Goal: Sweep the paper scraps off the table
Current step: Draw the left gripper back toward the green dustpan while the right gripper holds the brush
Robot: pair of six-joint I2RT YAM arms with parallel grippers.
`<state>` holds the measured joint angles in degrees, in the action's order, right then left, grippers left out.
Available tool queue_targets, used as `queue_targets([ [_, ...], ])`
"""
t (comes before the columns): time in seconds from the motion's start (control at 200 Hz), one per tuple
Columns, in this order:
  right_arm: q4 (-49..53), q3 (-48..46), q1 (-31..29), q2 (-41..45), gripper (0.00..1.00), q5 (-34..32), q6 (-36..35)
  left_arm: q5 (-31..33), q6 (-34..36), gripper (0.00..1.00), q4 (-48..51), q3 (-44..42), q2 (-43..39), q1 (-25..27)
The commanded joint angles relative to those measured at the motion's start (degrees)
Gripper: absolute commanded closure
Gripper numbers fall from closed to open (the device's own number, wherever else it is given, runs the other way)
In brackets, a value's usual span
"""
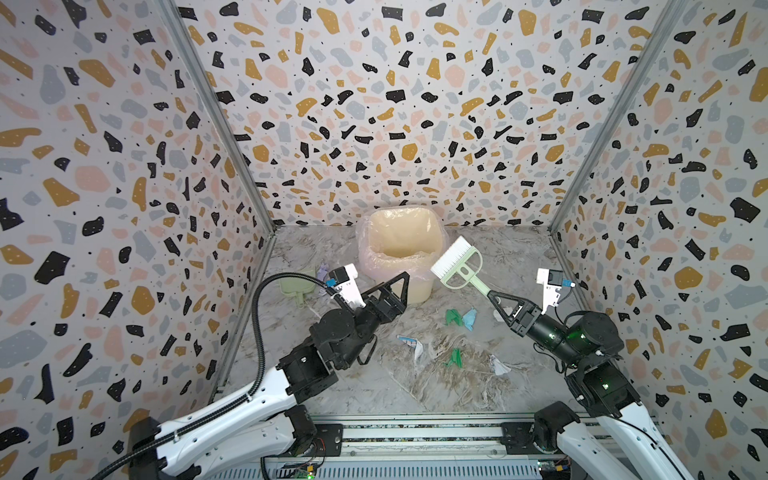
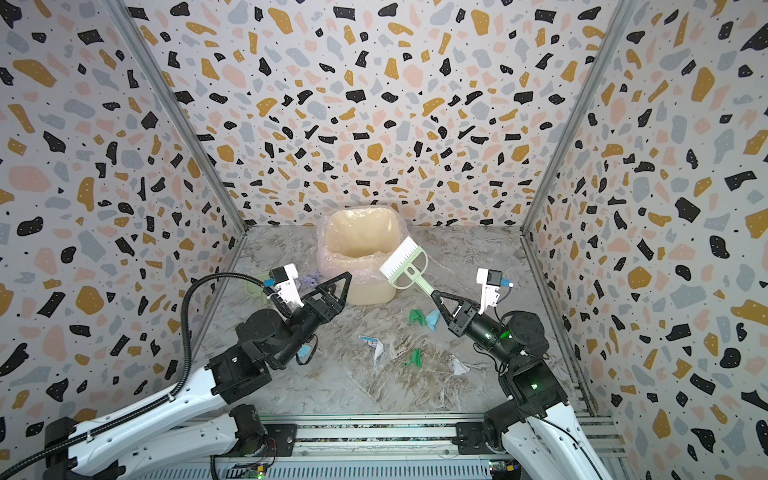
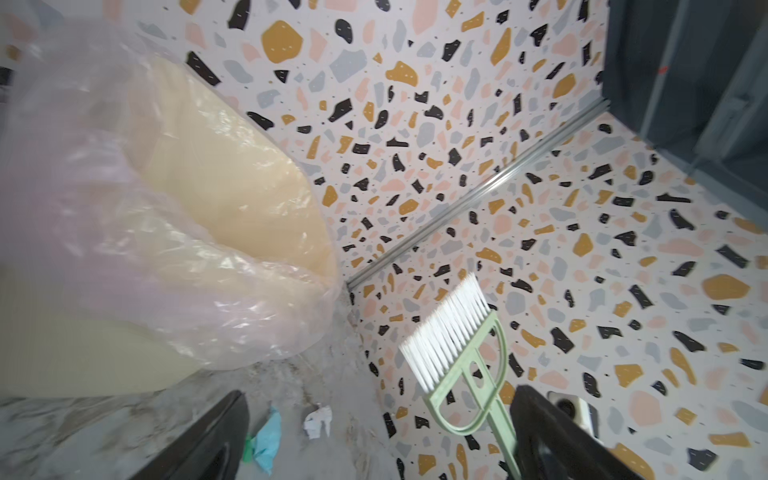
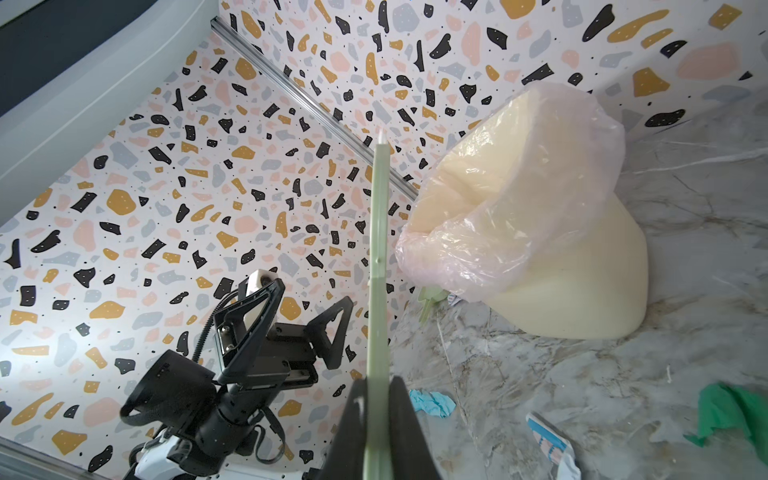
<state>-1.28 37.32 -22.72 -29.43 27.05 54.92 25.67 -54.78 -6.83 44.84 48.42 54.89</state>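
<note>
Several paper scraps lie on the marble table (image 1: pixel 365 386): green (image 1: pixel 453 316), light blue (image 1: pixel 469 319), printed white (image 1: pixel 411 345), and a lavender one (image 1: pixel 322 272) by the pale green dustpan (image 1: pixel 295 282). My right gripper (image 1: pixel 496 299) is shut on the handle of a pale green brush (image 1: pixel 455 259), whose white bristles are lifted beside the bin. The handle (image 4: pixel 379 249) runs straight out between the jaws. My left gripper (image 1: pixel 395 286) hangs open and empty in front of the bin. Its two fingers (image 3: pixel 216 436) stand wide apart above a blue scrap (image 3: pixel 266 440).
A cream bin (image 1: pixel 399 253) with a pink translucent liner stands at the back middle. Terrazzo-patterned walls close in the left, back and right sides. A metal rail (image 1: pixel 415 432) runs along the front edge, where both arms are mounted.
</note>
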Motion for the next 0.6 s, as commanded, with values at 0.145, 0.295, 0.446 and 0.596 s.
queue_targets([
  [0.145,14.1,5.3,3.7,3.0,1.00,0.1,-5.5,4.7,8.5,0.00,43.6,16.4,4.0,-13.4],
  [0.295,18.4,6.4,4.7,4.3,1.00,-2.0,-6.7,3.6,17.0,0.01,47.2,17.3,5.0,-25.4],
  [0.446,21.8,6.9,4.7,5.2,1.00,-5.6,-7.7,3.8,24.5,0.00,46.0,15.6,9.5,-34.1],
  [0.596,25.4,8.1,4.7,3.6,1.00,-8.9,-10.4,2.1,30.9,0.00,41.4,13.8,15.6,-42.0],
])
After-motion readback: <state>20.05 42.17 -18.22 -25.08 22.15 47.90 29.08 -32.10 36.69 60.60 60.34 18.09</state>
